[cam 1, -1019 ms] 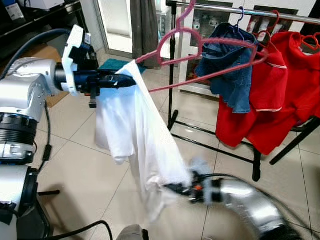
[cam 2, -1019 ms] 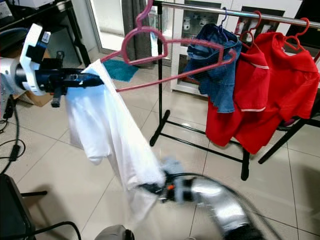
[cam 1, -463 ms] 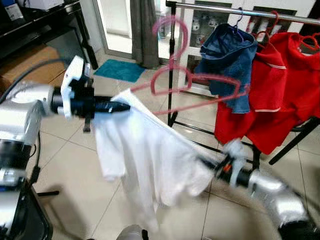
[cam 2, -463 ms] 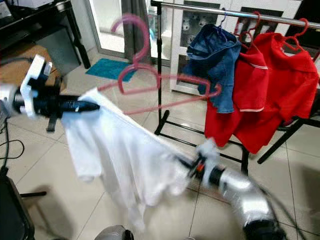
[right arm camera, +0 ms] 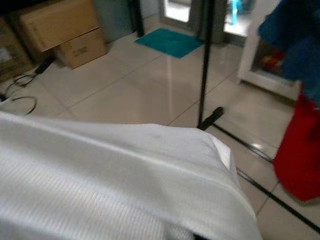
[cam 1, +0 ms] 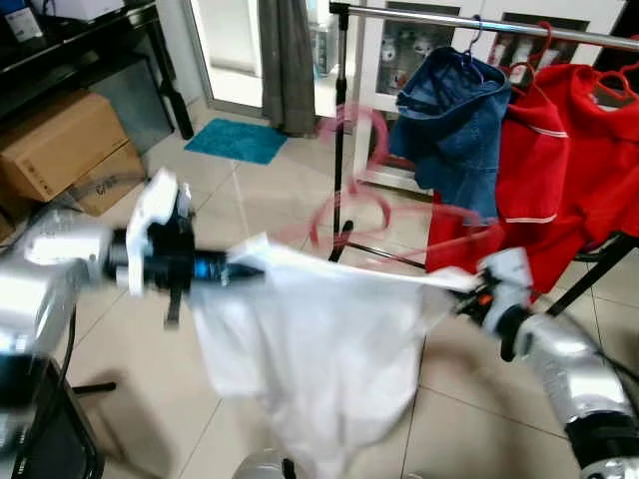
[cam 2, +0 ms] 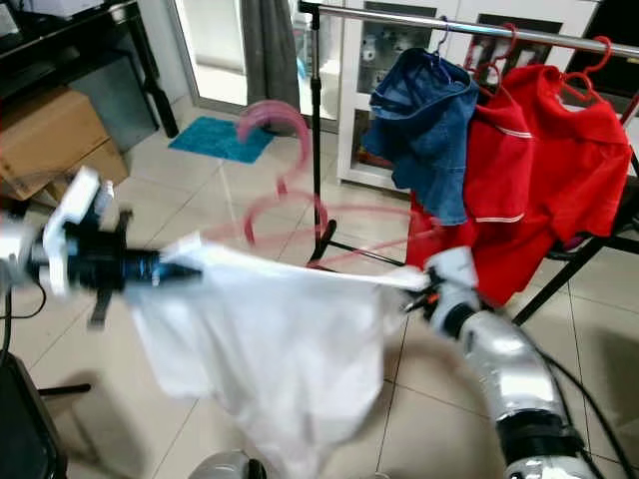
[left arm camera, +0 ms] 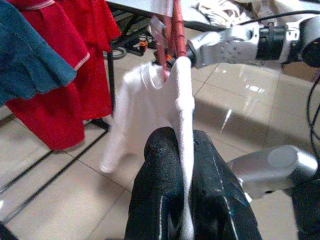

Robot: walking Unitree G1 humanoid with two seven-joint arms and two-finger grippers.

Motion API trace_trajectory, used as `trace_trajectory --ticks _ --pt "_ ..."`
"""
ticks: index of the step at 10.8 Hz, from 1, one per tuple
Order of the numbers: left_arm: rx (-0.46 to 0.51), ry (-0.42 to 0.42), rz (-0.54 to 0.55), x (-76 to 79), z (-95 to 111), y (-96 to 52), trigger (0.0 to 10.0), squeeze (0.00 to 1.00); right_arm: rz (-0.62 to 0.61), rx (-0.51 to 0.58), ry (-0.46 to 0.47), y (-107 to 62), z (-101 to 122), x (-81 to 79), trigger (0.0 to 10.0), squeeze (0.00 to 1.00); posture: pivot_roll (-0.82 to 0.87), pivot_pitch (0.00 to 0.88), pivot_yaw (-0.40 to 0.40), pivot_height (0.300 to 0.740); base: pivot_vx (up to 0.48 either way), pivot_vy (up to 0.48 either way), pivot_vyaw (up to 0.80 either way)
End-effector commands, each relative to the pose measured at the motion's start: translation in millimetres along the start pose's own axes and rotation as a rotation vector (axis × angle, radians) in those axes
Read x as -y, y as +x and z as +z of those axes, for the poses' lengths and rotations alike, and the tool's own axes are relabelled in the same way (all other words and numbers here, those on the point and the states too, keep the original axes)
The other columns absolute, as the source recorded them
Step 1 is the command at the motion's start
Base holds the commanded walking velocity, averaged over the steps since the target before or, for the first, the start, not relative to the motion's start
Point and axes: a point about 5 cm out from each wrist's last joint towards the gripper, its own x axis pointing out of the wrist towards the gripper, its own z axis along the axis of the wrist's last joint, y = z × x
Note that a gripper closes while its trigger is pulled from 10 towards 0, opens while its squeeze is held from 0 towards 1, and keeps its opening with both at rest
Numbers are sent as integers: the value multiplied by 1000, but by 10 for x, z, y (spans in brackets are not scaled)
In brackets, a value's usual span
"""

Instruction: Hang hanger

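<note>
Left hand (cam 1: 235, 267) is clamped on one shoulder of the white shirt (cam 1: 319, 349); the left wrist view shows both fingers (left arm camera: 162, 190) pinched on a fold of cloth. Right hand (cam 1: 469, 294) is at the other shoulder and the shirt is stretched taut between them, but the fingers are blurred and covered by cloth, so I cannot tell their grip.

Pink hanger (cam 1: 359, 205) has only its left end in the shirt, its right end still free above the cloth, hook up and smeared by motion. It is well below the rail (cam 1: 499, 22) and left of the blue garment (cam 1: 449, 120).

Judgement on the step, which is getting the hanger's free end into the shirt's neck, and then on lifting the hook onto the rail:
- Raise both hands level so the hanger doesn't tip and slide out of the neck.
- Let the swing settle before going for the rail.
- Aim for the bare stretch of rail between the stand's post (cam 1: 339, 130) and the blue garment.
- Bring the hook over the rail, then lower.
- Release only once the hook bears the weight.

Risk: the hook snags the blue garment.
</note>
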Motion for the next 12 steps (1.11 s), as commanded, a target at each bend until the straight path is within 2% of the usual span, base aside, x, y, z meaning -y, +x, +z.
trace_trajectory --ticks 1,2,4,5,7,8,10,11,12 --pt "-7 27 18 32 58 -57 0 0 -90 8 -2 -60 40 160 0 0 51 0 30 723 0 0 0" --pt "-40 5 20 88 -43 -27 0 0 -113 25 -13 -52 109 196 0 0 51 0 30 723 0 0 0" --pt "-149 -22 62 146 -261 -73 0 0 -171 52 -34 -84 236 322 0 0 51 0 31 723 0 0 0" --pt "-168 -29 66 161 -293 -85 0 0 -179 54 -40 -93 253 344 0 0 51 0 31 723 0 0 0" --pt "-296 -30 88 201 -488 -98 0 0 -195 67 -79 -120 356 409 0 0 51 0 34 723 0 0 0" --pt "-359 -4 100 180 -554 -90 0 0 -181 83 -107 -113 431 377 0 0 50 0 35 723 0 0 0" --pt "-404 11 104 160 -591 -79 0 0 -167 103 -149 -103 532 338 0 0 43 0 40 723 0 0 0" --pt "-423 27 109 140 -602 -66 0 0 -153 110 -192 -99 602 308 0 0 38 0 43 723 0 0 0" --pt "-420 87 129 61 -587 5 0 0 -104 98 -270 -86 682 223 0 0 35 0 40 723 0 0 0"
